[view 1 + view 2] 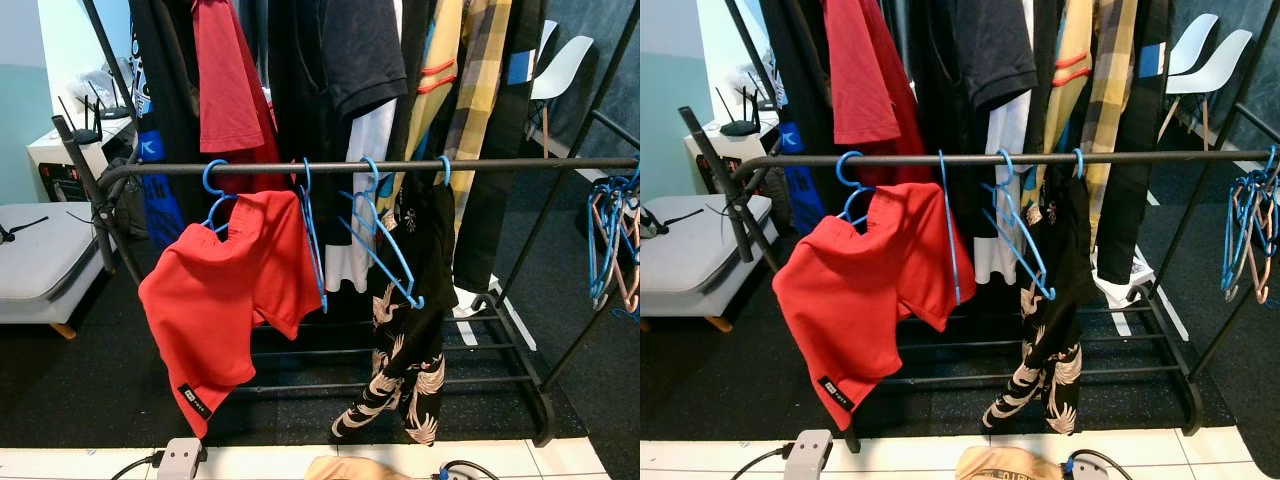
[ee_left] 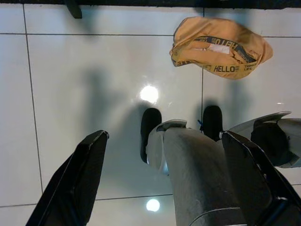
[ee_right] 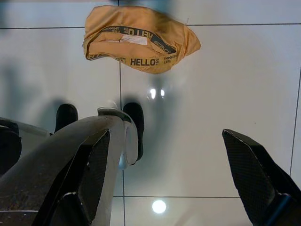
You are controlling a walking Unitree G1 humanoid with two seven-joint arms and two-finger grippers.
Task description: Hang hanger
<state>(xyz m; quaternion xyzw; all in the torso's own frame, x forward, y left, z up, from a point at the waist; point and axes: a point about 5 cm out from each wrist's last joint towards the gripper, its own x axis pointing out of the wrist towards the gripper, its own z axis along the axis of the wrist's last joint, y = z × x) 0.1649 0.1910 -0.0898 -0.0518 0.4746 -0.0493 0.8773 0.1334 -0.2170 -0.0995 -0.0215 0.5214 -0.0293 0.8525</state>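
The clothes rack (image 1: pixel 360 166) stands ahead, its rail carrying a pair of red shorts (image 1: pixel 225 300) on a blue hanger (image 1: pixel 213 180), with empty blue hangers (image 1: pixel 385 250) beside it. An orange garment (image 3: pixel 138 44) lies on the floor. Left hand (image 2: pixel 164 174) and right hand (image 3: pixel 164 174) hang released, empty. Hooking fully over the rail would likely seat it best.

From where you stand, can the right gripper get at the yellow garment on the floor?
Probably yes. The right gripper hangs open above the white tiles, the yellow garment lies just ahead of the robot's feet, nothing between them; it would need to bend down.
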